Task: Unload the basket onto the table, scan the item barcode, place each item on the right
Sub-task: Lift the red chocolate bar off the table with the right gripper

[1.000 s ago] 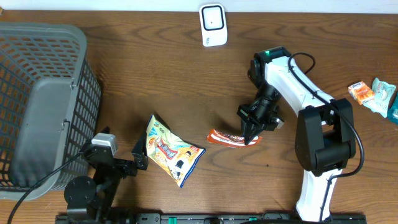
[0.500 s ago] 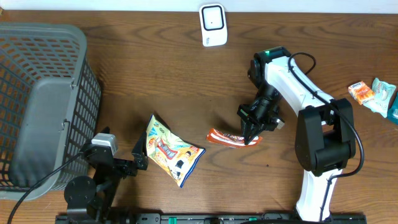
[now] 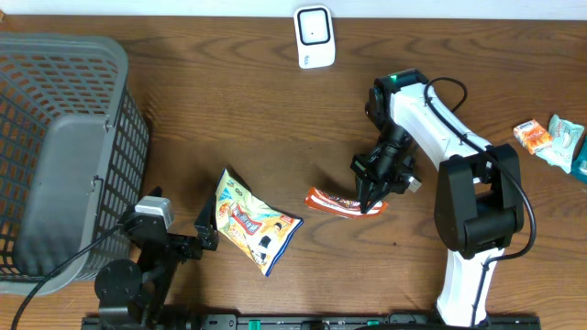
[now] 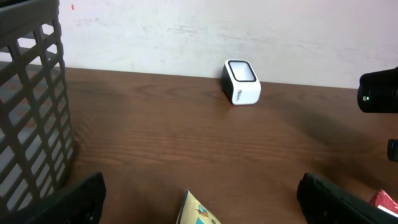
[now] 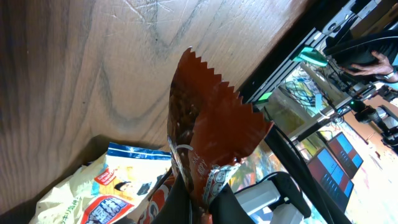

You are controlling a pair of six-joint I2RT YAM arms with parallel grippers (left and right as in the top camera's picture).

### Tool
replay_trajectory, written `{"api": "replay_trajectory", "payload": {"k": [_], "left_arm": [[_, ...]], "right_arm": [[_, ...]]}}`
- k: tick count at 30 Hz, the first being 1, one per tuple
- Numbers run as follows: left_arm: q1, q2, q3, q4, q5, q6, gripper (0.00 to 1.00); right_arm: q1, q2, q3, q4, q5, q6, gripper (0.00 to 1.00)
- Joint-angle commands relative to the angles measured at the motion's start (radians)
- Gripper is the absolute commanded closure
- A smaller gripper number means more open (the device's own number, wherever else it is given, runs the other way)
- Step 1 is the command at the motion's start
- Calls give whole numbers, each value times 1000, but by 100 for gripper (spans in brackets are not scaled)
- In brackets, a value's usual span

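A red-orange snack packet (image 3: 341, 203) is held up above the table's middle, its right end pinched by my right gripper (image 3: 369, 205), which is shut on it. In the right wrist view the packet (image 5: 208, 134) stands up from between the black fingers (image 5: 186, 202). The white barcode scanner (image 3: 314, 37) stands at the table's far edge, also seen as the scanner (image 4: 240, 82) in the left wrist view. My left gripper (image 3: 204, 230) is open near the front edge, beside a yellow chip bag (image 3: 250, 221); its fingers (image 4: 78, 199) stand wide apart with nothing between them.
A grey mesh basket (image 3: 64, 151) fills the left side of the table. Small snack packets (image 3: 550, 137) lie at the far right edge. A pale wall runs behind the table.
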Motion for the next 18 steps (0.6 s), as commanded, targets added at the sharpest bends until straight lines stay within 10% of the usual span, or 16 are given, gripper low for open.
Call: {"api": "replay_trajectory", "payload": {"k": [1,18], "left_arm": [[-3,-2,-2,1,16,14,2],[-3,-2,-2,1,16,14,2]], "right_arm": [[-4,11,-6,-4,3,19,99],[-33,11,-6,11,6,-43,99]]}}
